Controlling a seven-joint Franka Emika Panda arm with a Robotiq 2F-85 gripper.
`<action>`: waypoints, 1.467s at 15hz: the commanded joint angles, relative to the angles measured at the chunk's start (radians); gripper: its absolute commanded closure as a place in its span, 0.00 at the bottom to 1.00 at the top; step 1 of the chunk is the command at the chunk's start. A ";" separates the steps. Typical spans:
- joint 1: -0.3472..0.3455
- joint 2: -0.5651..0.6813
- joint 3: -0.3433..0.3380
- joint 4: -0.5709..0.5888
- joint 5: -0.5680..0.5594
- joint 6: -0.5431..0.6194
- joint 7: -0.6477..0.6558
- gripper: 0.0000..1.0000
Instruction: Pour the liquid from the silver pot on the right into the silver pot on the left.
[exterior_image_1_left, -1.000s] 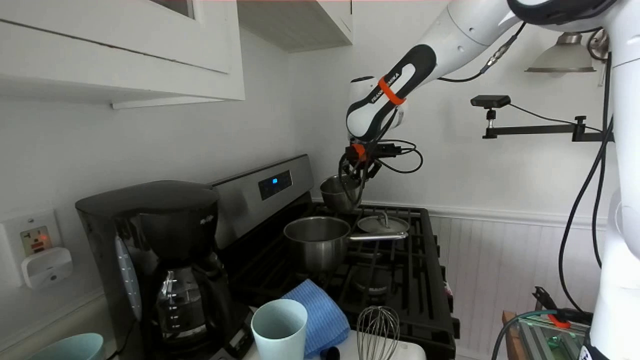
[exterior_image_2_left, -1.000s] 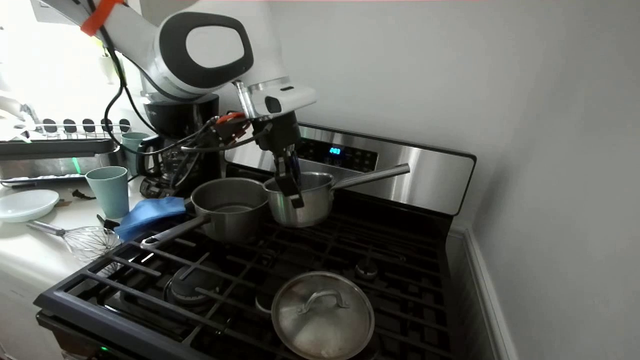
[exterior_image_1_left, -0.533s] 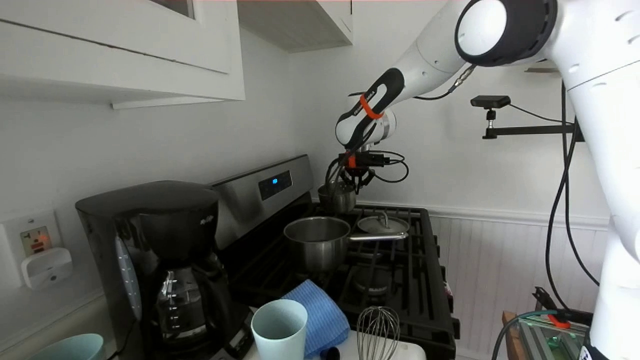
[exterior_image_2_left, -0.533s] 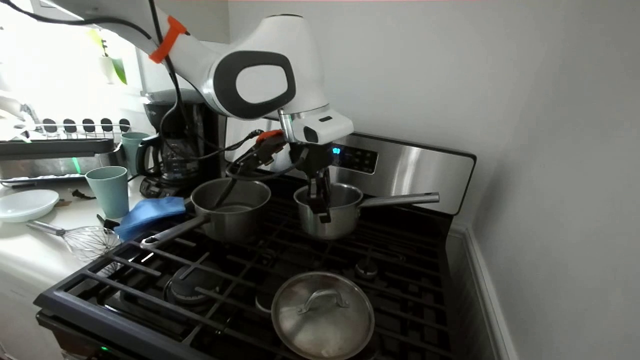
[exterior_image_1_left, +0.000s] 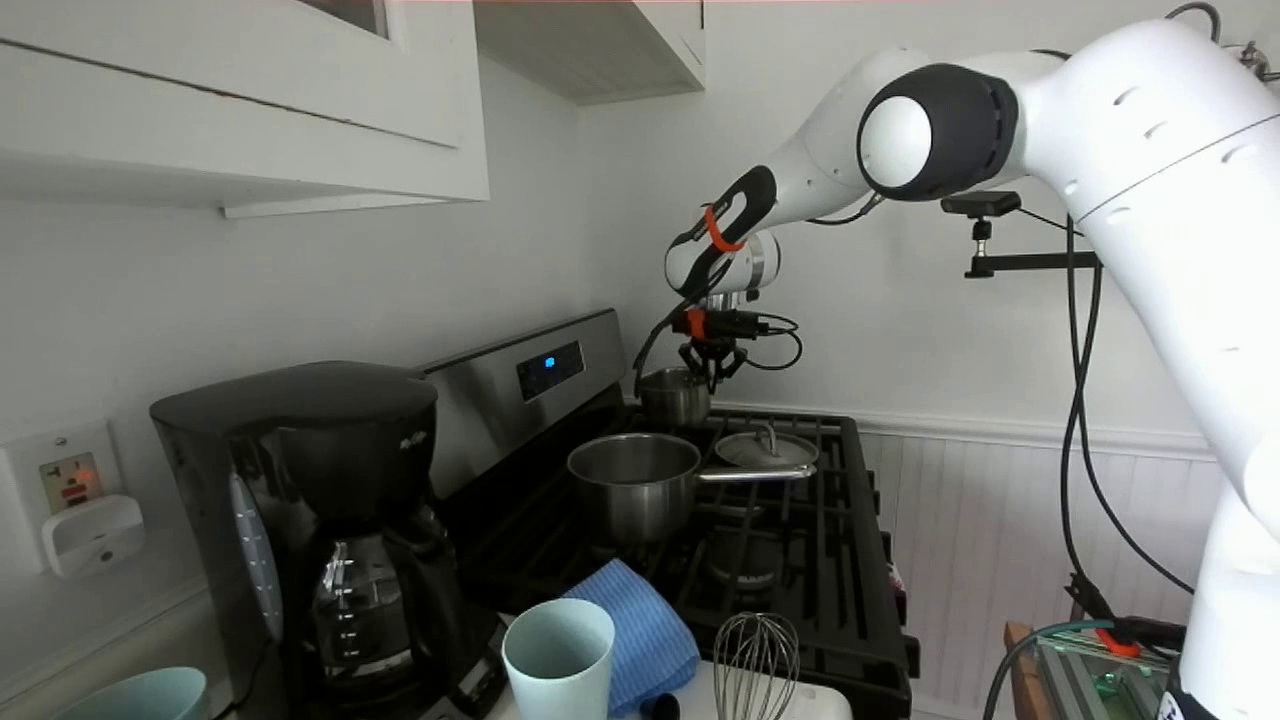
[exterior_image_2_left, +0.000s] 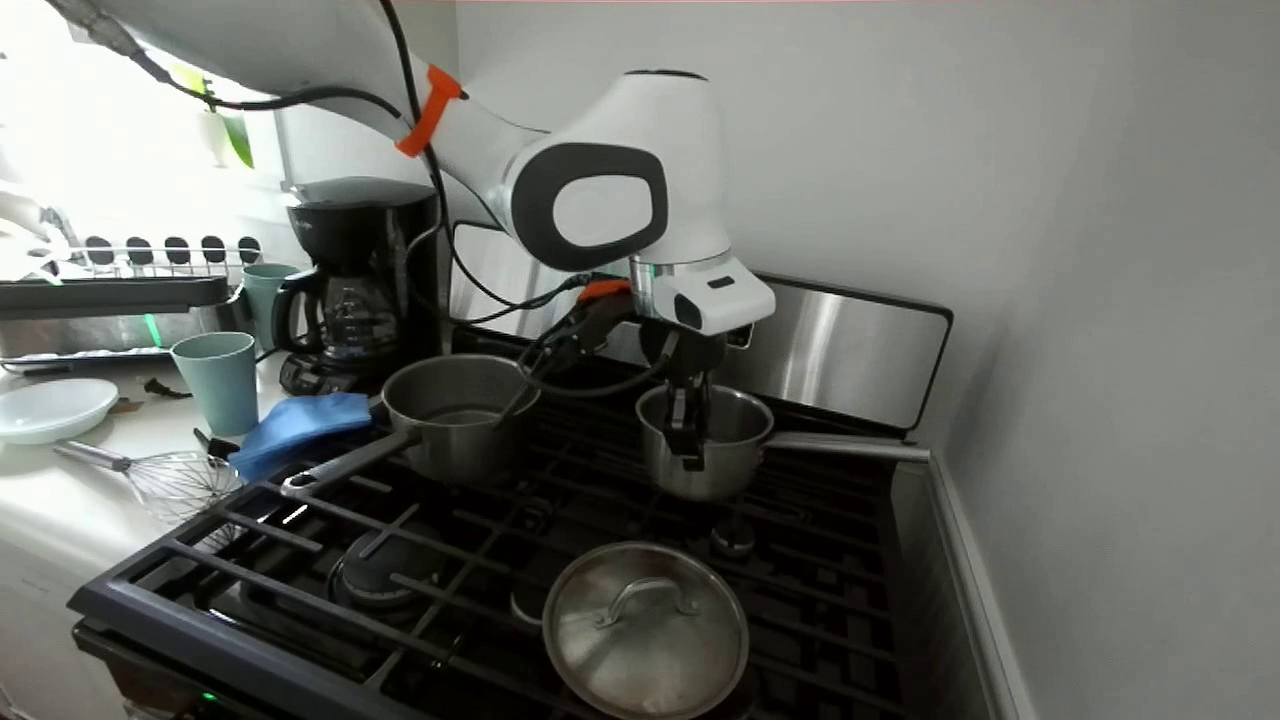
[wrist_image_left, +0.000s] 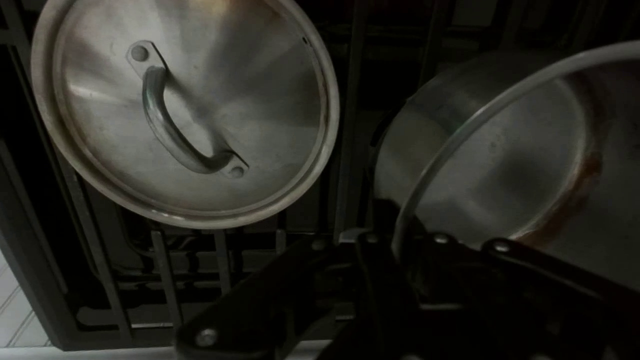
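Stovetop (exterior_image_2_left: 460, 600) — pincer (exterior_image_2_left: 692, 440) gripping right silver pot (exterior_image_2_left: 738, 465) — coffeemaker (exterior_image_1_left: 300, 400) lettering (exterior_image_1_left: 412, 439) illegible

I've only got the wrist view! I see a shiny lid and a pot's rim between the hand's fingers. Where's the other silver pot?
Observer: In both exterior views, the second pot stands on the stove, between the coffee maker and your held pot.

Operator: Is it covered up?

Observer: No, its top is open in both exterior views.

Operator: What else can't I see on mine?

Observer: Its handle. In an exterior view, it points away from the second pot.
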 joint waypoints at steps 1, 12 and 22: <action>-0.053 0.088 0.013 0.147 0.077 -0.055 -0.020 0.98; -0.110 0.243 0.032 0.338 0.165 -0.116 0.045 0.98; -0.134 0.315 0.046 0.425 0.160 -0.133 0.062 0.67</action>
